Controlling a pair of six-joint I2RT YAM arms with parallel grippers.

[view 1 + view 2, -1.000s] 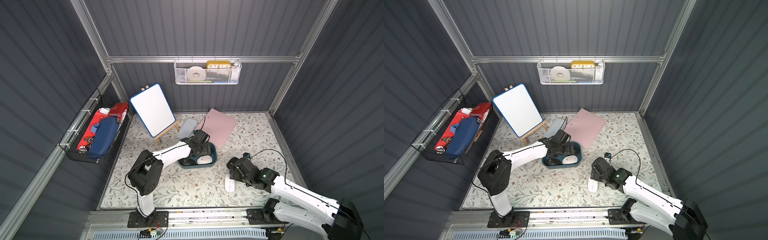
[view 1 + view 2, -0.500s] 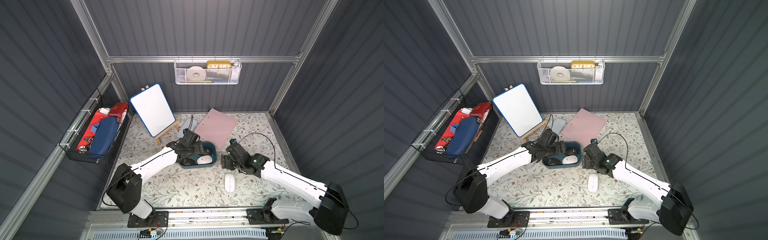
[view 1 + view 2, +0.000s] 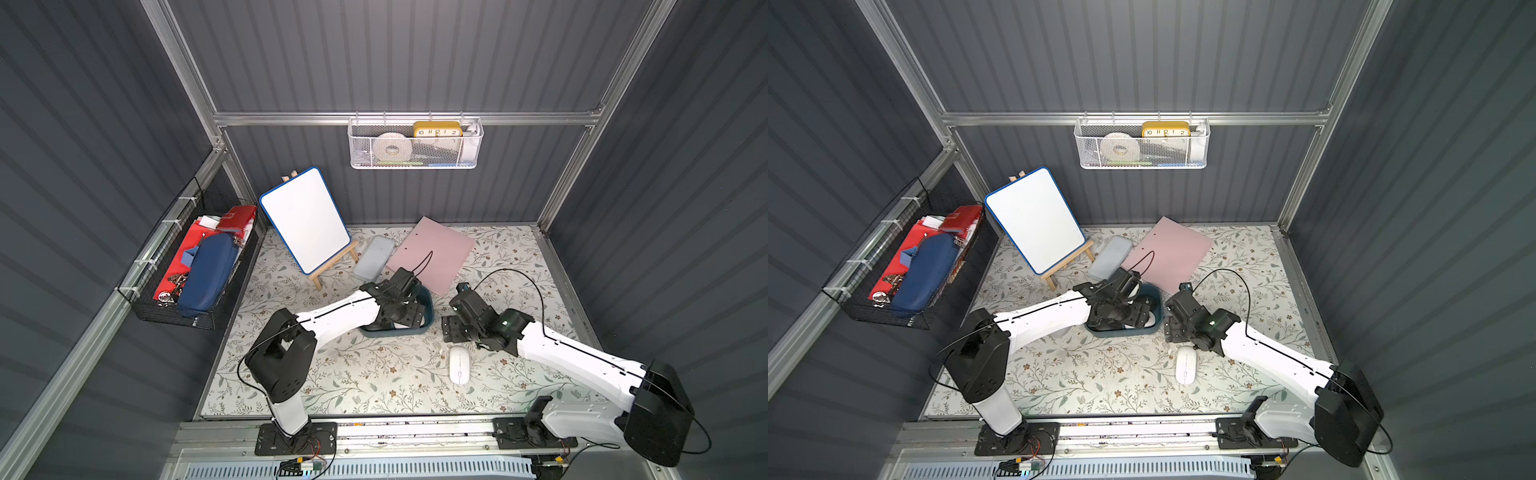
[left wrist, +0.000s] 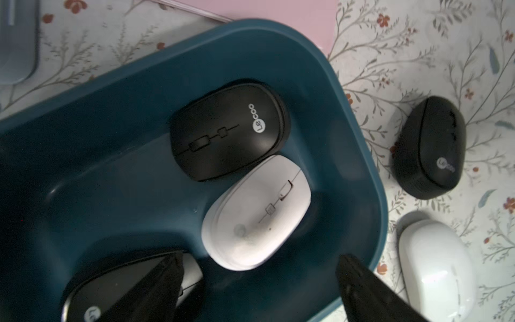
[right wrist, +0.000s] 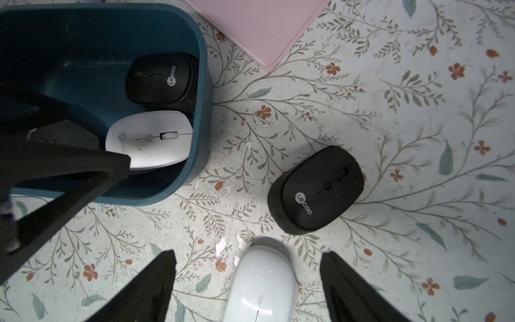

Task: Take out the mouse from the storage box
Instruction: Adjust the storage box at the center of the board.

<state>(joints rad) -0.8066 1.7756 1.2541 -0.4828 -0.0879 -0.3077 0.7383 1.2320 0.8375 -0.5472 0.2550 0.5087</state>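
- The box (image 4: pixel 362 167) is sitting on the tabletop (image 5: pixel 390 111) with three mice in it. A white mouse (image 4: pixel 256 214) is lying against a black mouse (image 4: pixel 228 131) near one end wall. A second black mouse (image 4: pixel 83 295) is lying partly hidden under a gripper finger (image 4: pixel 150 290).
- The left gripper (image 4: pixel 260 256) is hanging over the box with its jaws spread wide and nothing between them. The white mouse is lying closest to the gap.
- The right gripper (image 5: pixel 249 253) is hovering outside the box, jaws spread and empty, above a loose white mouse (image 5: pixel 262 287). A loose black mouse (image 5: pixel 316 189) is lying near it on the tabletop.
- Each mouse is looking like a light, rigid plastic shell, smooth and domed on top, so a grip on the crown is likely to slide off.
- The flatter long sides at mid-body are offering the best hold. The black ones are showing ribbed flanks, which should add grip.
- The white mouse is touching its black neighbour, so a finger is probably needing to wedge into that tight seam.
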